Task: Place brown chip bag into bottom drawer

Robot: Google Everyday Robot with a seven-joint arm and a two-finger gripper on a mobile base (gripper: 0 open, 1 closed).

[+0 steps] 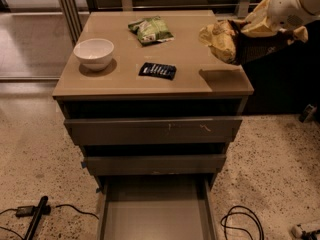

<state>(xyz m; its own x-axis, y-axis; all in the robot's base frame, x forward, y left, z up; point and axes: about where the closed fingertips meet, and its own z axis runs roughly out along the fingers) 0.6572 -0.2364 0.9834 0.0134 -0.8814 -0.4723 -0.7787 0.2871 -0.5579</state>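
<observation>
Brown chip bag (235,41) hangs above the tabletop (125,84) edge at 2 o'clock, pinched in the fingers of the gripper (268,26); mid-carry, it next needs lowering to the open bottom drawer (155,214) at 6 o'clock.

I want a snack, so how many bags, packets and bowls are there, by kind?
Bags: 2 (brown chip bag, held in the gripper above the cabinet top's right edge; green bag)
Flat packets: 1 (blue packet)
Bowls: 1 (white bowl)
Total: 4

Rounded white arm casing (296,3), top right; pale cream tool (260,25) at its end.
</observation>
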